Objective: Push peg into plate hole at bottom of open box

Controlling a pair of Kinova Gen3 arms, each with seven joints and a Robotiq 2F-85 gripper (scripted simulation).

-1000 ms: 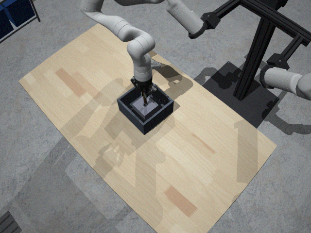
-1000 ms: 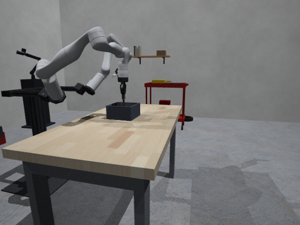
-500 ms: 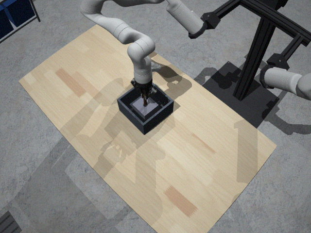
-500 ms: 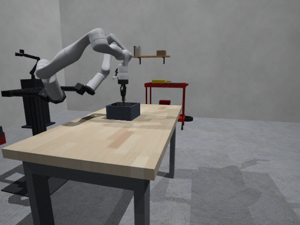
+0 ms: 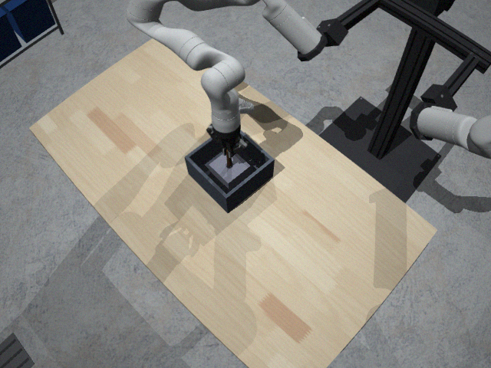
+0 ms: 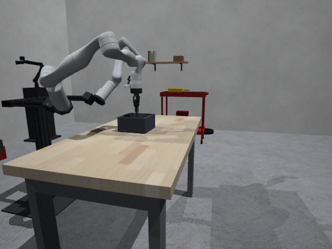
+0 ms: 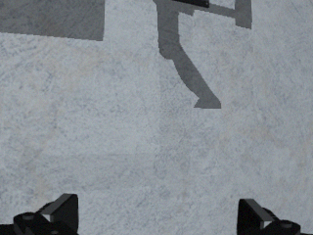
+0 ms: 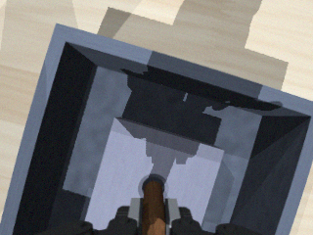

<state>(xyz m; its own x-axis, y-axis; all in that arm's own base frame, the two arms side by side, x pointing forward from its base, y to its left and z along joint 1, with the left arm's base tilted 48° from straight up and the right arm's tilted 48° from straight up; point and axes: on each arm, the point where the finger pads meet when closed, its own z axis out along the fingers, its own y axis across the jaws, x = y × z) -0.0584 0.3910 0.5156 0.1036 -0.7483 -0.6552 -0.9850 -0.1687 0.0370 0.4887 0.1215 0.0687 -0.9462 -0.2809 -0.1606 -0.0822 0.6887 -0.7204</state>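
The open box's dark walls (image 5: pixel 205 178) (image 6: pixel 131 125) (image 8: pixel 108 43) surround the pale plate (image 5: pixel 238 169) (image 8: pixel 112 181), hemming in the peg on every side. Under the box lies the wooden table (image 5: pixel 297 257) (image 6: pixel 93 161); beyond stand a red cart (image 6: pixel 184 94) and a wall shelf (image 6: pixel 167 62). The right gripper (image 5: pixel 229 152) (image 6: pixel 136 110) (image 8: pixel 153 214) points down over the box, pinching the peg (image 5: pixel 229 161) (image 6: pixel 137 115) (image 8: pixel 154 206). The left gripper (image 7: pixel 157 215) is spread wide above the floor. Brown and slim, the peg has its lower end at the plate's hole (image 8: pixel 142 182); its depth I can't tell.
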